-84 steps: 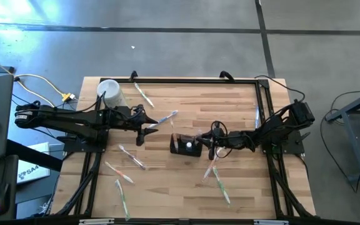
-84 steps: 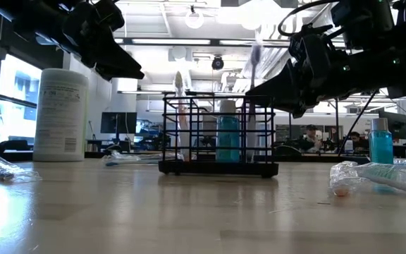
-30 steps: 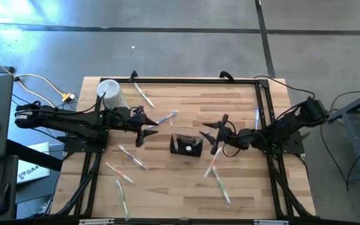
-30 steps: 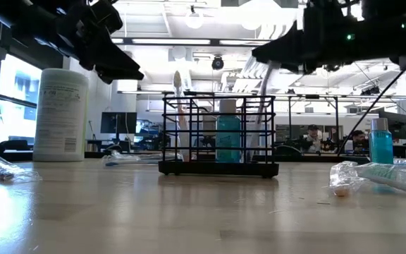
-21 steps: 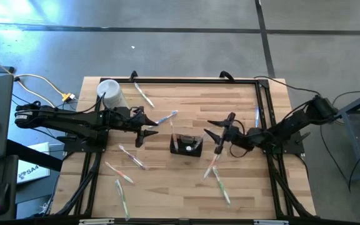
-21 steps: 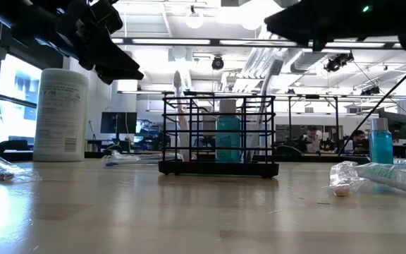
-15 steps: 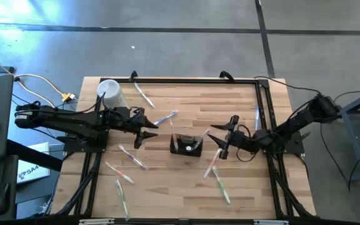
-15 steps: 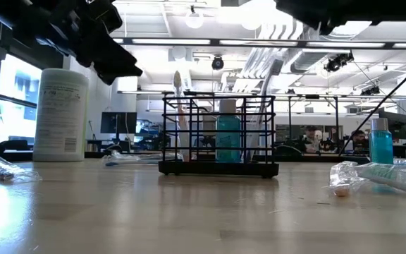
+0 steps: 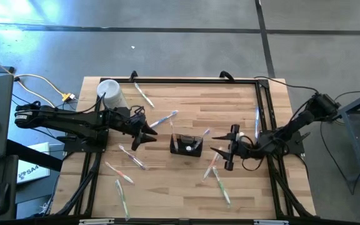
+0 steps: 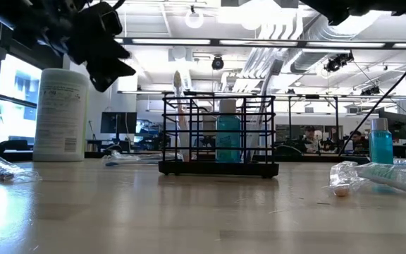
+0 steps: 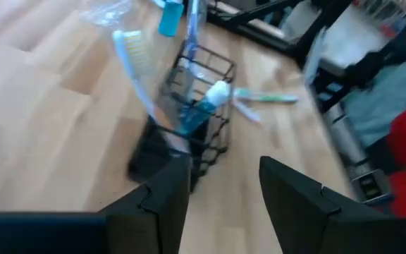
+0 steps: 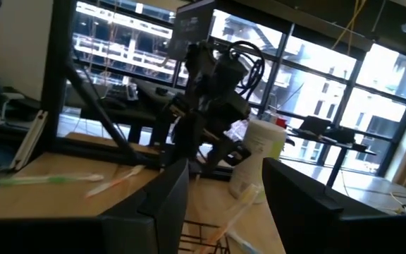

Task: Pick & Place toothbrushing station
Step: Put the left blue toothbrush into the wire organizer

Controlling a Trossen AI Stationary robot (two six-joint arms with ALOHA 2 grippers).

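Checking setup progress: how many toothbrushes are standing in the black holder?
2: one toothbrush upright at one end of the holder, another toothbrush leaning out the opposite end. Others could be hidden.

Black wire toothbrushing station, pale smooth wood table

Two dark, cable-draped jointed arms

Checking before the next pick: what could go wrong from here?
1. The black wire holder already holds upright brushes and a blue tube; a bump from the left gripper, open and close beside it, could tip it.
2. Loose wrapped toothbrushes lie under the open right gripper, so it may snag one.
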